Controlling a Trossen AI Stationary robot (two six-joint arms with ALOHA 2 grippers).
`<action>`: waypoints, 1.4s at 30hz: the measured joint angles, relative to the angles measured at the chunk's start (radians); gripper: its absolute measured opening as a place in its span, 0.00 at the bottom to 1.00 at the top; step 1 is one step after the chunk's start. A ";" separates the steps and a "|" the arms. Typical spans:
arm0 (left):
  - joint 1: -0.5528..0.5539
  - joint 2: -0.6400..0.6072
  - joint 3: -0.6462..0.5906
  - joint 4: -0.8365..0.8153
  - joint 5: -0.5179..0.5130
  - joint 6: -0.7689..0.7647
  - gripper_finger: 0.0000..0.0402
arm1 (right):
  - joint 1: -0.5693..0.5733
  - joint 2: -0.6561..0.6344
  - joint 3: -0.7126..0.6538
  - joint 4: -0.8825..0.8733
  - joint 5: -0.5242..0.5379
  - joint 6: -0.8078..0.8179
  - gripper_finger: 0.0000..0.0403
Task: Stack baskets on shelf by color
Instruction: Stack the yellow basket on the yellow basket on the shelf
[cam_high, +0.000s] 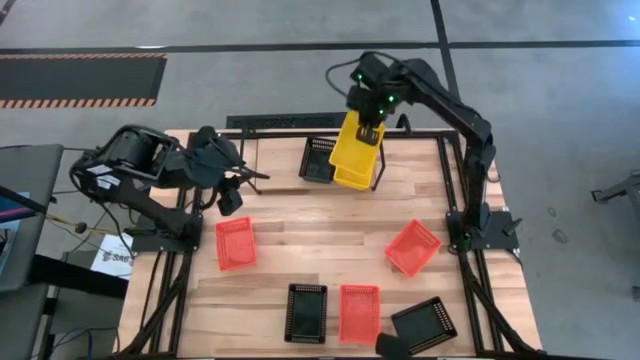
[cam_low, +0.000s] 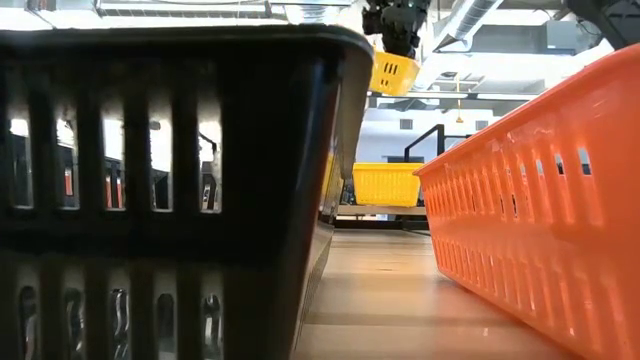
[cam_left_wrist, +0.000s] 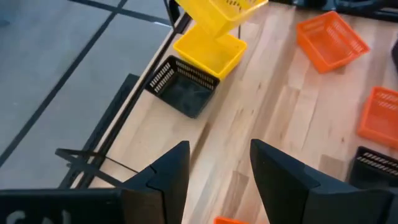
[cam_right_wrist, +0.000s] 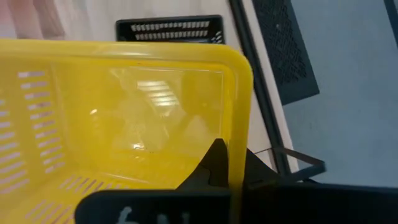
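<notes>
Yellow (cam_high: 358, 142), red-orange (cam_high: 235, 243) and black baskets (cam_high: 306, 313).

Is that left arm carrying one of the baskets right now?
No. In the left wrist view the left end effector has its fingers apart over bare wood with nothing between them; the yellow basket hangs from the right end effector.

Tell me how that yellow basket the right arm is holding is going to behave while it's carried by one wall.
The yellow basket probably hangs tilted, as it does now from the right gripper, shut on one wall. It looks light: thin perforated plastic. It seems stiff enough, keeping its shape. The smooth rim could slip if jolted.
</notes>
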 joint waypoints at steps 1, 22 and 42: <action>-0.001 0.000 0.000 0.001 -0.002 0.000 0.39 | -0.011 0.001 0.000 -0.001 -0.001 -0.009 0.00; -0.001 0.015 0.000 0.000 -0.037 -0.051 0.39 | -0.050 0.243 0.000 -0.064 0.016 -0.138 0.00; -0.001 0.015 0.000 -0.001 -0.039 -0.051 0.39 | -0.090 0.243 0.000 -0.058 0.030 -0.112 0.00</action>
